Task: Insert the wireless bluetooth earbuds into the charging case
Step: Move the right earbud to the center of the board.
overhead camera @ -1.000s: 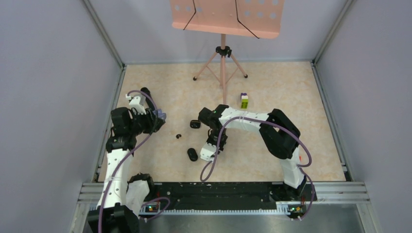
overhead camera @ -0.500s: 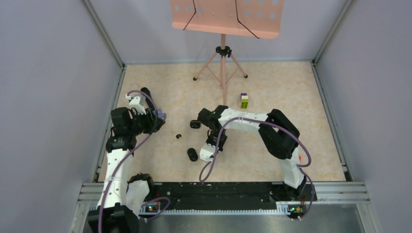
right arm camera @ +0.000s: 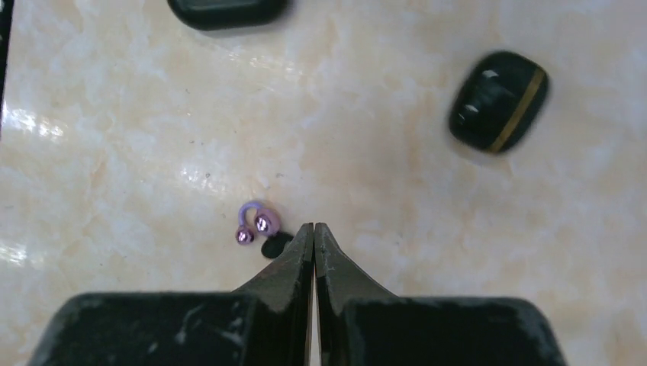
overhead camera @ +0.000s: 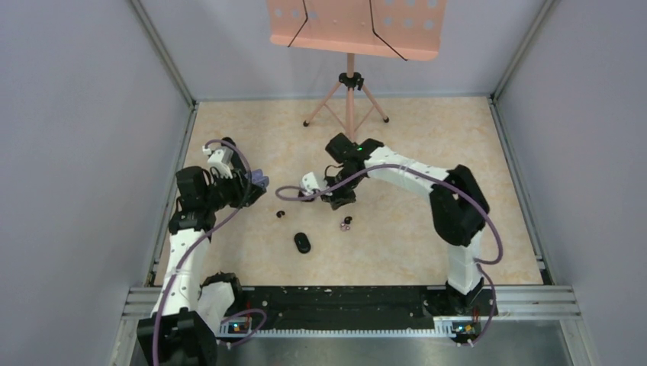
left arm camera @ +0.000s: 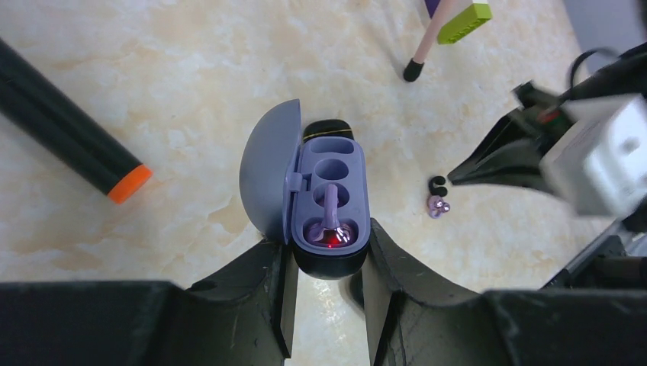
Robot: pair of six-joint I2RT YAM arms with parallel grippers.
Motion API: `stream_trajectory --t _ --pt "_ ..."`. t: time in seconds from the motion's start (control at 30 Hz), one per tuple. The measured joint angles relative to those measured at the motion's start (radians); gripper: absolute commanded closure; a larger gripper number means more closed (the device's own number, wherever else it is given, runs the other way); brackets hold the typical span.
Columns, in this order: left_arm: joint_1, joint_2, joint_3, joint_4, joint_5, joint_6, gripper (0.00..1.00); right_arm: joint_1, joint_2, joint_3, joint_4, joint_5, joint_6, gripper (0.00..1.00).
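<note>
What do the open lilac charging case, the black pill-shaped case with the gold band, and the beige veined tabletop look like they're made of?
Open lilac charging case: probably matte moulded plastic; even colour, soft sheen.
Black pill-shaped case with gold band: glossy plastic, sharp highlights; the band may be metallic paint.
Beige veined tabletop: polished stone or marble-print laminate; glare patches, cannot tell which.
</note>
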Motion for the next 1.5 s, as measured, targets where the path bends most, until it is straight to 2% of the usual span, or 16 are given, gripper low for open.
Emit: stream_trajectory --t 0.17,0.23,0.3,0.6,0.87,1.0,1.2,1.4,1.5 --pt "0.000 0.066 -0.008 0.076 0.086 -0.020 1.00 -0.043 -0.289 -0.208 0.240 -0.035 0.276 1.00" --pt "0.000 0.087 -0.008 0.090 0.104 -0.020 1.00 -0.031 -0.379 -0.266 0.292 -0.048 0.299 0.88" --pt "0.000 0.103 -0.007 0.092 0.111 -0.017 1.00 -0.012 -0.406 -0.278 0.297 -0.045 0.267 0.83" --pt "0.000 0.110 0.001 0.086 0.107 -0.005 1.00 0.050 -0.224 -0.298 0.206 0.082 -0.094 0.76" --pt "0.000 0.069 0.001 0.064 0.089 -0.005 1.00 0.050 -0.167 -0.323 0.173 0.177 -0.247 0.64" --pt "0.000 0.063 0.001 0.064 0.084 -0.006 1.00 0.050 -0.167 -0.342 0.182 0.195 -0.279 0.57" --pt "0.000 0.063 0.001 0.064 0.077 -0.010 1.00 0.050 -0.166 -0.388 0.218 0.209 -0.285 0.53" --pt "0.000 0.064 0.001 0.063 0.067 -0.012 1.00 0.055 -0.160 -0.386 0.251 0.188 -0.195 0.52" --pt "0.000 0.068 0.001 0.064 0.066 -0.014 1.00 0.068 -0.154 -0.383 0.275 0.173 -0.137 0.55"
